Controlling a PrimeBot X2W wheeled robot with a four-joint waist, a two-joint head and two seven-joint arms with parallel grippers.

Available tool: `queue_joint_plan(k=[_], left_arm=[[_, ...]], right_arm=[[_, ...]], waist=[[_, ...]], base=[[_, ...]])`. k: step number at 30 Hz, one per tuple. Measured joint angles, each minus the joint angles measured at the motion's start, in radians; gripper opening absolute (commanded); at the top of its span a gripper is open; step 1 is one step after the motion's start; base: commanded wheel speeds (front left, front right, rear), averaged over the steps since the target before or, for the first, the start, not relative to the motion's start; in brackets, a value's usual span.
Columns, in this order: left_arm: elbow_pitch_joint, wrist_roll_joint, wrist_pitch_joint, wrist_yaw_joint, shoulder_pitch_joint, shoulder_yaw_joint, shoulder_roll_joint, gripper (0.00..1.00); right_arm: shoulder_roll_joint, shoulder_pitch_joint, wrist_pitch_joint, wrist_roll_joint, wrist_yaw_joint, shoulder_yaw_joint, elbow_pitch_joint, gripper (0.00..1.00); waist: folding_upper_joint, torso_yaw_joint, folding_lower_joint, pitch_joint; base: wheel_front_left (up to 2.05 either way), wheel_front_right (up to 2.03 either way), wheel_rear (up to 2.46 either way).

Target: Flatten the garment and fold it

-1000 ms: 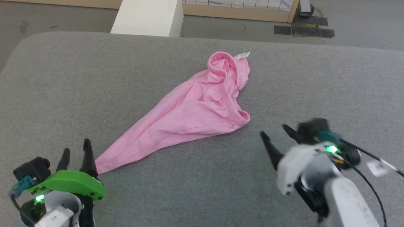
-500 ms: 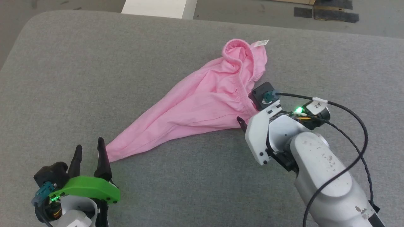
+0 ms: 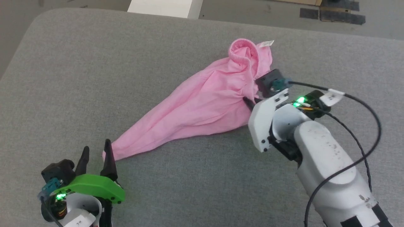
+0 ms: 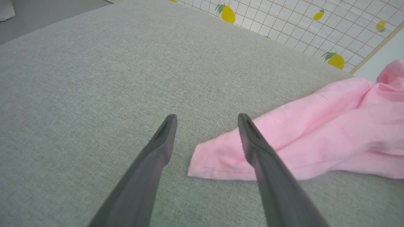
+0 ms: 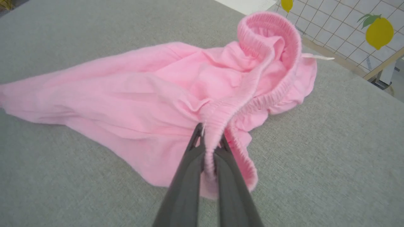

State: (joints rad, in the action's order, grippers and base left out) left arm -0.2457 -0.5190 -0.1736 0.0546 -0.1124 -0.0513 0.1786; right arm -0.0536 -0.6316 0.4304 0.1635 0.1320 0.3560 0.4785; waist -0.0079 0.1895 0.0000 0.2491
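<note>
Garment: the pink garment (image 3: 202,107) lies crumpled on the grey cushion (image 3: 94,63).
Label: a white label (image 3: 267,43) sits at the waistband's far edge; its print is too small to read.
Cable tag: a white tag (image 3: 331,96), blurred.
Right gripper (image 5: 210,134): pressed together, pinching the elastic waistband; a second ago it was spread and clear of the cloth.
Left gripper (image 4: 207,116): spread, at the hem corner; contact unclear.

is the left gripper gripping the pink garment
No, the left gripper stands open, fingers spread, and the corner of the garment lies loose by one finger.
</note>
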Motion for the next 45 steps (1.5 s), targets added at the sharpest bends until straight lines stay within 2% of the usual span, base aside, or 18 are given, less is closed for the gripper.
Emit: queue_joint_plan(k=[7, 15, 16, 17, 18, 21, 26, 33, 41, 45], left_arm=[[0.027, -0.017, 0.168, 0.027, 0.033, -0.038, 0.006, 1.0], [0.04, -0.055, 0.385, 0.054, 0.051, -0.082, 0.012, 1.0], [0.061, -0.068, 0.453, 0.061, 0.052, -0.097, 0.018, 1.0], [0.064, -0.074, 0.479, 0.061, 0.052, -0.102, 0.022, 0.57], [0.07, -0.077, 0.496, 0.061, 0.052, -0.107, 0.026, 0.0], [0.084, -0.082, 0.521, 0.056, 0.053, -0.12, 0.032, 0.0], [0.097, -0.099, 0.504, 0.042, 0.053, -0.12, 0.015, 0.0], [0.163, -0.17, 0.405, 0.02, 0.049, -0.044, -0.007, 0.0], [0.23, -0.196, 0.391, 0.021, 0.041, 0.007, 0.005, 0.0], [0.279, -0.209, 0.385, 0.021, 0.039, 0.024, 0.014, 0.0]], right_arm=[[-0.025, 0.175, 0.017, 0.037, 0.0, -0.146, -0.187, 0.0], [-0.011, 0.266, 0.072, 0.04, 0.0, -0.16, -0.311, 0.0], [-0.006, 0.268, 0.081, 0.04, 0.0, -0.162, -0.33, 0.0], [-0.005, 0.269, 0.081, 0.04, 0.0, -0.162, -0.335, 0.0], [-0.003, 0.269, 0.082, 0.04, 0.0, -0.163, -0.338, 0.0], [-0.001, 0.269, 0.082, 0.038, 0.0, -0.166, -0.345, 0.0], [0.0, 0.272, 0.08, 0.035, 0.0, -0.17, -0.346, 0.0], [0.003, 0.276, 0.062, 0.031, 0.0, -0.202, -0.353, 0.0], [0.003, 0.277, 0.062, 0.038, 0.0, -0.249, -0.384, 0.0], [0.004, 0.28, 0.068, 0.091, 0.0, -0.272, -0.419, 0.0]], waist=[[0.0, -0.023, 0.0, -0.043], [0.0, -0.063, 0.0, -0.052], [0.0, -0.067, 0.0, -0.045], [0.0, -0.067, 0.0, -0.043], [0.0, -0.067, 0.0, -0.041], [0.0, -0.064, 0.0, -0.038], [0.0, -0.059, 0.0, -0.041], [0.0, -0.069, 0.0, -0.058], [0.0, -0.084, 0.0, -0.078], [0.0, -0.089, 0.0, -0.087]], base=[[0.0, 0.0, 0.0], [0.0, 0.0, 0.0], [0.0, 0.0, 0.0], [0.0, 0.0, 0.0], [0.0, 0.0, 0.0], [0.0, 0.0, 0.0], [0.0, 0.0, 0.0], [0.0, 0.0, 0.0], [0.0, 0.0, 0.0], [0.0, 0.0, 0.0]])
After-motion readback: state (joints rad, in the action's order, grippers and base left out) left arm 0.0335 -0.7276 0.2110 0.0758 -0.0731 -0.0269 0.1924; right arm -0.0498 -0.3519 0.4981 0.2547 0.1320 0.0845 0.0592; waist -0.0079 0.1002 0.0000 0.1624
